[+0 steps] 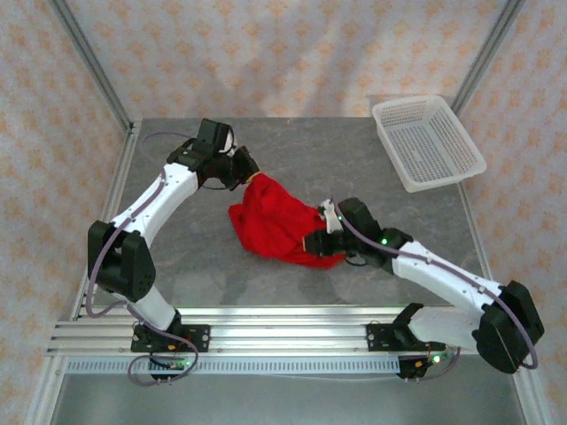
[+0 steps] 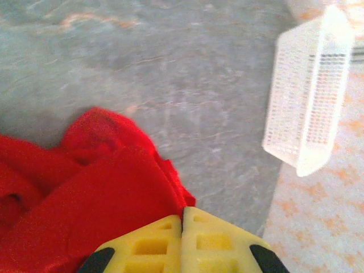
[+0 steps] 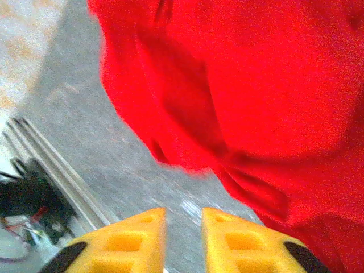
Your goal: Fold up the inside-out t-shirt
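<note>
The bright red t-shirt (image 1: 276, 223) lies bunched in a heap near the middle of the grey table. My left gripper (image 1: 246, 170) is at the heap's upper left corner and its yellow fingers (image 2: 153, 244) are shut on a pinch of the red t-shirt (image 2: 108, 199), which hangs from them. My right gripper (image 1: 321, 241) is at the heap's right lower edge. Its yellow fingers (image 3: 230, 239) stand open just short of the t-shirt (image 3: 244, 85), with bare table between them.
A white mesh basket (image 1: 427, 142) stands at the table's back right corner; it is also in the left wrist view (image 2: 307, 91). The aluminium rail (image 1: 266, 336) with both arm bases runs along the near edge. Patterned walls surround the table (image 1: 177, 266).
</note>
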`<state>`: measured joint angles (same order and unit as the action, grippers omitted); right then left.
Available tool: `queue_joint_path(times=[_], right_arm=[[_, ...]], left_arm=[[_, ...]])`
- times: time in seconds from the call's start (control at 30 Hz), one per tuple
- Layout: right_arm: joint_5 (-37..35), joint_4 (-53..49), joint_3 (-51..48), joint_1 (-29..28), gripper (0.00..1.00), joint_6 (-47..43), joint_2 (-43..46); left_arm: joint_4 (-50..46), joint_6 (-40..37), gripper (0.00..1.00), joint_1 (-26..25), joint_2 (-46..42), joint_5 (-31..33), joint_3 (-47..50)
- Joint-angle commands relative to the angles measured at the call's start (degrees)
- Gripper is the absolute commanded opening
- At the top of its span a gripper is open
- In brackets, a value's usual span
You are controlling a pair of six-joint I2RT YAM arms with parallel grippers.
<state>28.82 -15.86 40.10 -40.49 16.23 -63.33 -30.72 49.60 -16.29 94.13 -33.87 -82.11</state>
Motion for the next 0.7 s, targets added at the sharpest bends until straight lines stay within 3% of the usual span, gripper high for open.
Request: queue_joint_path(times=[0.0,0.1,0.27,0.47,0.67], right_arm=[[-10.72,-0.54,2.09,-0.12,0.35,-3.43,4.35],[-17.61,-4.50,6.75,-0.12,0.39,-5.26,6.53],[-17.69,-3.32,13.61,-0.12,0.40,-5.20,0.06],[-11.40,1.97,20.89,-0.12,0.40,3.83,-15.79],[-8.09,10.01,19.03,-0.10,0.40,9.68,-21.99]], left_arm=[[2.72,-6.37,0.00,-3.26,-0.03,-3.91,-1.68],[0.96,-9.14,0.00,-6.74,-0.91,-2.38,0.01],[7.71,-3.87,0.00,-8.04,-3.32,-3.07,6.05],[4.96,-5.02,0.00,-8.14,-3.66,-2.17,3.88],[6.00,-3.78,0.00,-8.14,-4.37,-0.77,3.67]])
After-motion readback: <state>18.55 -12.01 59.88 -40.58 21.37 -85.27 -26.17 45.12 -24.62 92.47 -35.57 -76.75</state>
